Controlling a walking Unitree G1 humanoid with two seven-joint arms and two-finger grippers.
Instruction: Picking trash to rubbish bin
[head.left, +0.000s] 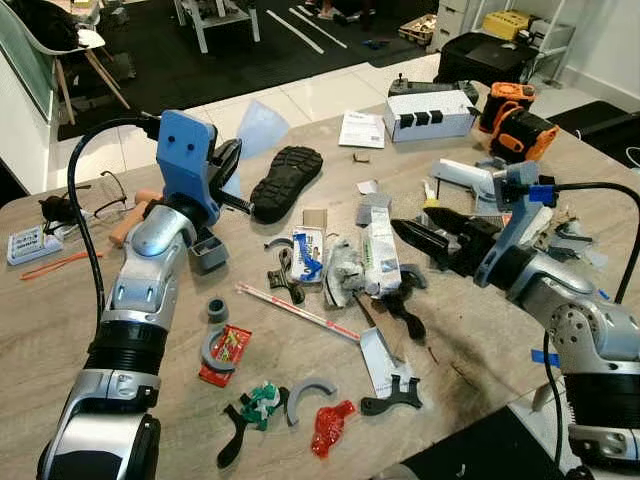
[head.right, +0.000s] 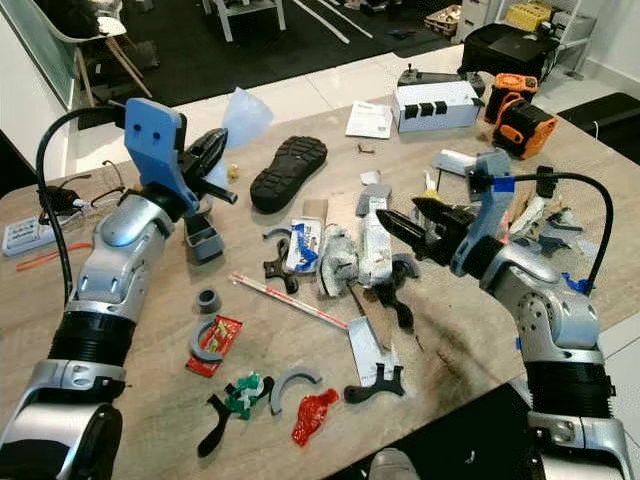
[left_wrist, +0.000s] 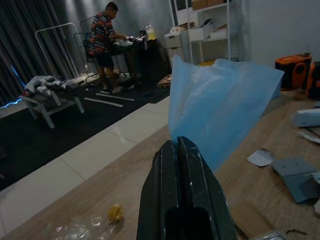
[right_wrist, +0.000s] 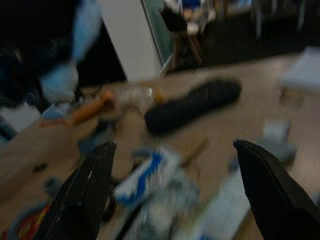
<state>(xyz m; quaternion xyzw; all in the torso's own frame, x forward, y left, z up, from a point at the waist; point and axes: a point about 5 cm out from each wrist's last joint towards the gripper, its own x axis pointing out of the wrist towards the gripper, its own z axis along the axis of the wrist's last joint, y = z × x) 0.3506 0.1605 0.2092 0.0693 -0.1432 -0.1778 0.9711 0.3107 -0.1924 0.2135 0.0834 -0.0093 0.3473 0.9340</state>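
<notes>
My left claw (left_wrist: 182, 165) is raised over the surface (head.left: 480, 350), fingers pressed together, pinching a pale blue plastic sheet (left_wrist: 220, 107) that fans out beyond the tips. My right claw (head.left: 430, 240) hangs spread wide, holding nothing, just beside the crumpled wrappers (head.left: 375, 260) and short of the black shoe sole (head.left: 285, 182).

Judgement: keep the pinch firm, since thin film may slip; carry it low to the bin.

Unclear: I cannot locate any rubbish bin. The right wrist view is blurred, so which wrapper lies between my spread fingers is uncertain.
</notes>
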